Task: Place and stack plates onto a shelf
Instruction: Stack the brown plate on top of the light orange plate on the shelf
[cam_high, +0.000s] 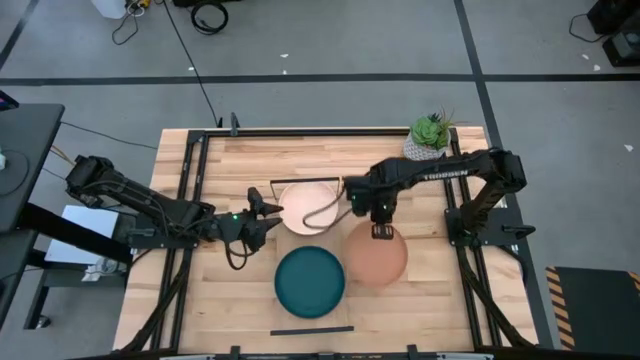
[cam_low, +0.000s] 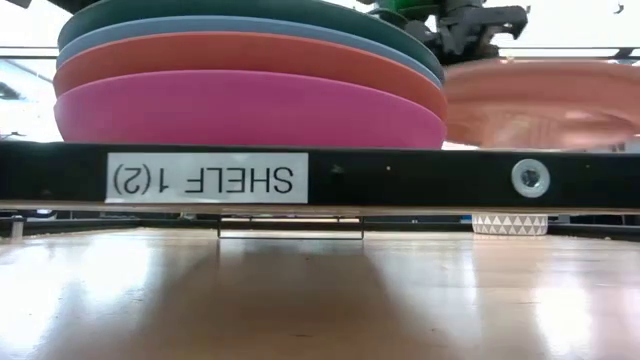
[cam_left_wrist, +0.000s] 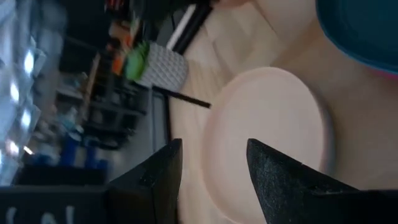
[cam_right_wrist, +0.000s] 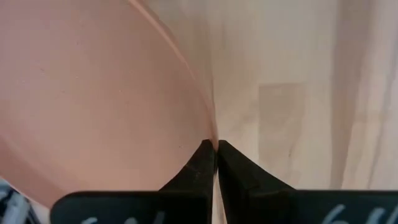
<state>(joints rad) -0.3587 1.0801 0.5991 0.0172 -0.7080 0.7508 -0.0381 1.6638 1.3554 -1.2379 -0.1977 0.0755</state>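
A stack of plates with a dark teal plate (cam_high: 310, 282) on top, and magenta (cam_low: 250, 110) at the bottom, rests on the near half of the shelf (cam_low: 400, 180). A peach plate (cam_high: 300, 207) lies flat on the wood beyond the stack. My left gripper (cam_high: 264, 212) hovers open at its left rim, and its fingers (cam_left_wrist: 273, 171) touch nothing. My right gripper (cam_high: 380, 230) is shut on a terracotta plate (cam_high: 376, 257), which hangs right of the stack. My right gripper pinches the terracotta plate's far rim (cam_right_wrist: 210, 138) between its two shut fingers, which come from above and point steeply down. The plate is lifted clear of the table, close to level, at about the height of the stack (cam_low: 540, 100).
A small potted plant (cam_high: 430, 135) stands at the far right of the table. Black frame rails (cam_high: 190, 190) run along both table sides. A thin black shelf bar (cam_high: 310, 330) lies near the front edge. A cable loop (cam_high: 322, 212) hangs over the peach plate.
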